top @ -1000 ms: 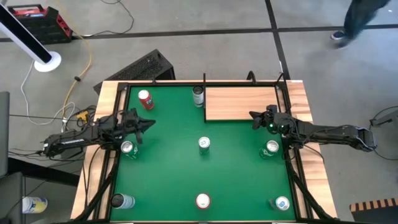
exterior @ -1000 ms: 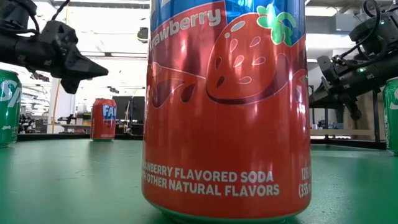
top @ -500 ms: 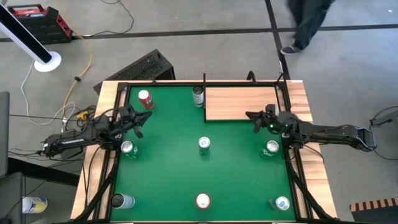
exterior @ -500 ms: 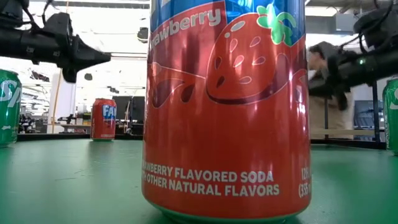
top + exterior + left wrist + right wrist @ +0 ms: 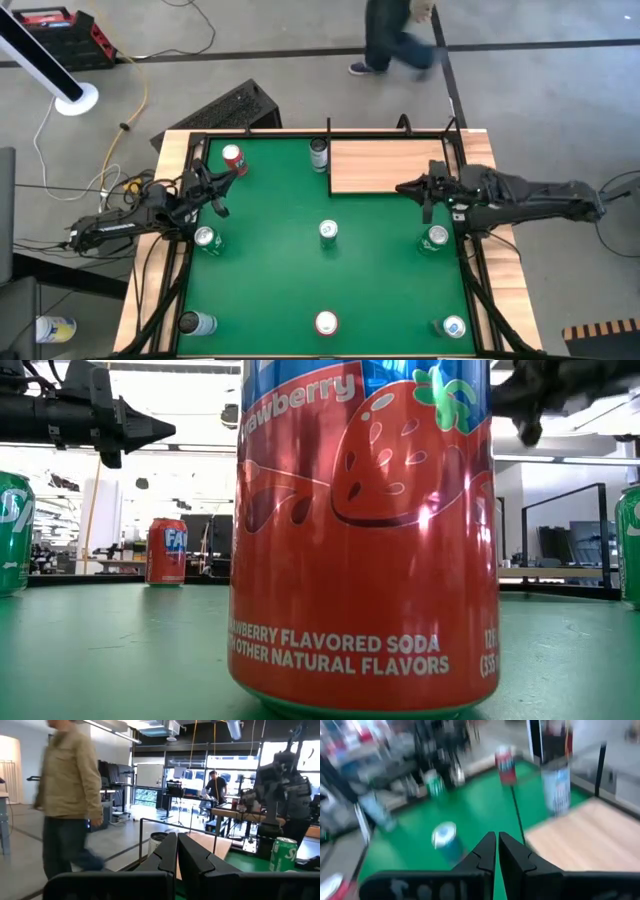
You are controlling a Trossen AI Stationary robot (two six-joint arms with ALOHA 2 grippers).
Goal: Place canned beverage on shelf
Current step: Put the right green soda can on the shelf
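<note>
Compared with a second ago, the left gripper (image 5: 222, 190) is seen drawn back toward the left table rim, and the right gripper (image 5: 408, 187) is seen lifted and shifted slightly toward the front, above the front right corner of the flat light-brown wooden shelf (image 5: 385, 166). In the low view both dark arms are now shown higher than before. Both pairs of fingers are pressed together and nothing is held between them, as the wrist views confirm. No can has been picked up, so the task is judged to be at its very start, with both arms apparently still being repositioned.

The shelf is bare and lies at the back right of the green table (image 5: 270, 260). A dark-topped grey can (image 5: 319, 154) stands just beside its left edge. A red can (image 5: 233, 159) is found at the back left, near the left gripper. A green can (image 5: 206, 238) stands close below the left arm, another green can (image 5: 435, 239) close below the right arm, and a green-and-white can (image 5: 328, 232) alone in the middle, with open table all round it. Three more cans stand along the front edge. The raised black rail at the table's edge limits sideways reach. A person (image 5: 395, 35) is seen walking past behind the table.
</note>
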